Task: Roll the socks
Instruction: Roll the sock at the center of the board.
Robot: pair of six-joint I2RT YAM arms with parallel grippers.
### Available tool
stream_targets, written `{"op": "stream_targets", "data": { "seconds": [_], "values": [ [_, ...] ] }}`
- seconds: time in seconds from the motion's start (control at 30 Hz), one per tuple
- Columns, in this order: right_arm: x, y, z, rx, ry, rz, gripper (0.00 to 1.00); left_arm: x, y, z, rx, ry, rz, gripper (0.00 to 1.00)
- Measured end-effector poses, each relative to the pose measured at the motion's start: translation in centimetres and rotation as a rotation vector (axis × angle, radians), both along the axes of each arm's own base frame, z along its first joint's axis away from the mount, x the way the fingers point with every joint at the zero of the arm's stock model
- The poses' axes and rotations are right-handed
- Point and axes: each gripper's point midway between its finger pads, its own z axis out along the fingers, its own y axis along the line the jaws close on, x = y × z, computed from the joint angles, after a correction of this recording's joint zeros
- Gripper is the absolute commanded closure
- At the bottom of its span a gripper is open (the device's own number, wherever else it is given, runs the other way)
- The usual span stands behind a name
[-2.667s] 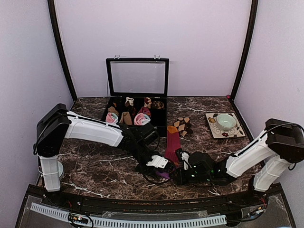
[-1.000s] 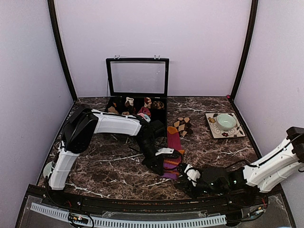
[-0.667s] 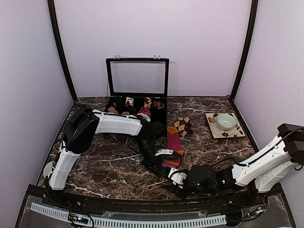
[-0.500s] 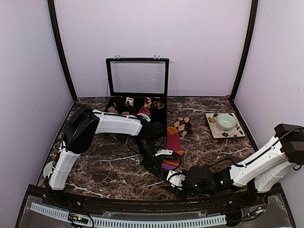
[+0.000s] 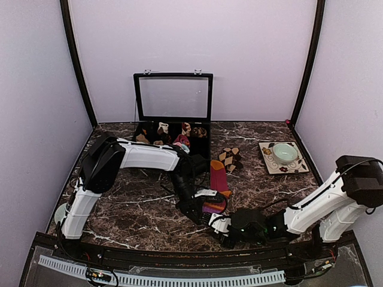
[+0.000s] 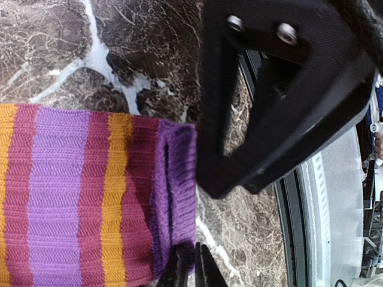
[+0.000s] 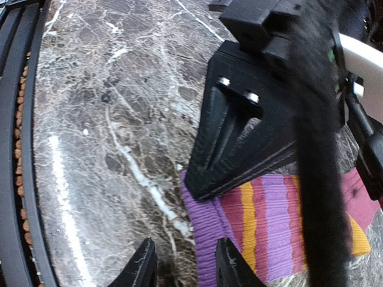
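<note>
Near the bottom edge of the left wrist view, the left claw (image 6: pixel 191 272) is pinching the purple cuff (image 6: pixel 176 191) of the long striped sock (image 6: pixel 78 197). Its jaws are all but shut on the thin knit, probably anchoring the end where a roll would start. At the bottom of the right wrist view, the right claw (image 7: pixel 187 263) is standing part open and gripping nothing, straddling the cuff's corner as if readying a tuck. That sock is lying flat on the worktop (image 7: pixel 102 119), and the diamond sock (image 5: pixel 229 158) is lying apart, higher in the overhead frame.
</note>
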Motion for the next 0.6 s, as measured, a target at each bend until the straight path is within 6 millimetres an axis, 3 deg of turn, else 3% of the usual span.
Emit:
{"op": "stream_targets", "data": {
  "seconds": [0.2, 0.37, 0.5, 0.6],
  "values": [
    [0.9, -0.2, -0.6, 0.002, -0.003, -0.026, 0.81, 0.0, 0.1, 0.0, 0.003, 0.001, -0.001, 0.91],
    [0.9, -0.5, -1.7, -0.009, 0.009, -0.029, 0.86, 0.0, 0.1, 0.0, 0.004, 0.001, -0.001, 0.86],
    [0.9, -0.4, -1.8, 0.011, 0.017, -0.040, 0.97, -0.2, 0.2, 0.1, 0.008, 0.009, -0.001, 0.66],
    [1.0, -0.5, -1.8, 0.026, 0.028, -0.055, 1.00, -0.1, 0.4, 0.3, 0.015, 0.026, 0.007, 0.37]
  ]
}}
